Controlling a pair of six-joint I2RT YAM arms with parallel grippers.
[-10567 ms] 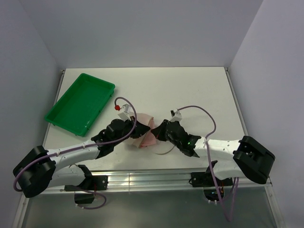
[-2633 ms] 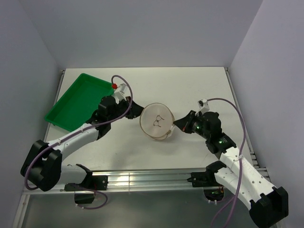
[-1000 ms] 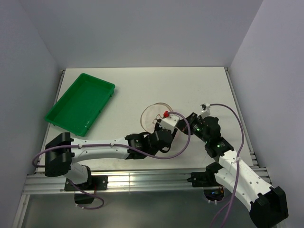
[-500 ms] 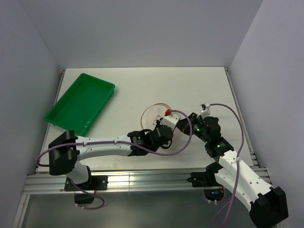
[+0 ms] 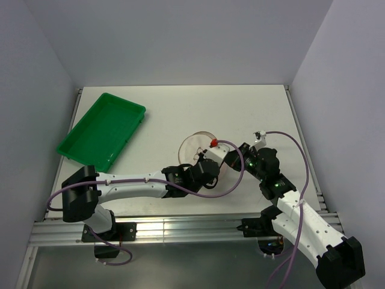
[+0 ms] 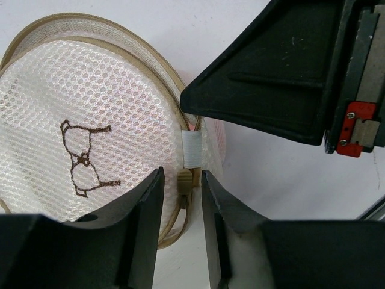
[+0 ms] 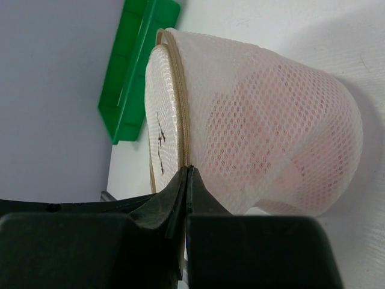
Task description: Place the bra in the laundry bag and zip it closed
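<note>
The left arm has swung right across now. A couple of seconds ago it was back by the tray [image 5: 102, 129], and in the last half second it has barely shifted. The left gripper [image 6: 181, 174] sits at the near edge of the bag [image 5: 195, 144], its jaws apart and straddling the little tan pull [image 6: 183, 183] without quite touching it. So this looks like the zipping step, lined up but not yet gripped.

On the other side, the right gripper [image 7: 187, 171] is pinched shut on the bag's rim just by the zip, anchoring it as it was a second ago. That should give the left something to pull against.

Contents now. The bra [image 7: 271, 144] is inside the bag, showing as pink patches through the white mesh, and a sliver of pink shows beside the white tab next to the pull. I can't tell how much of the zip is still open from here. The bag lies on the table, printed face up. The tray sits well apart at the far left, with nothing in it that I can see.
</note>
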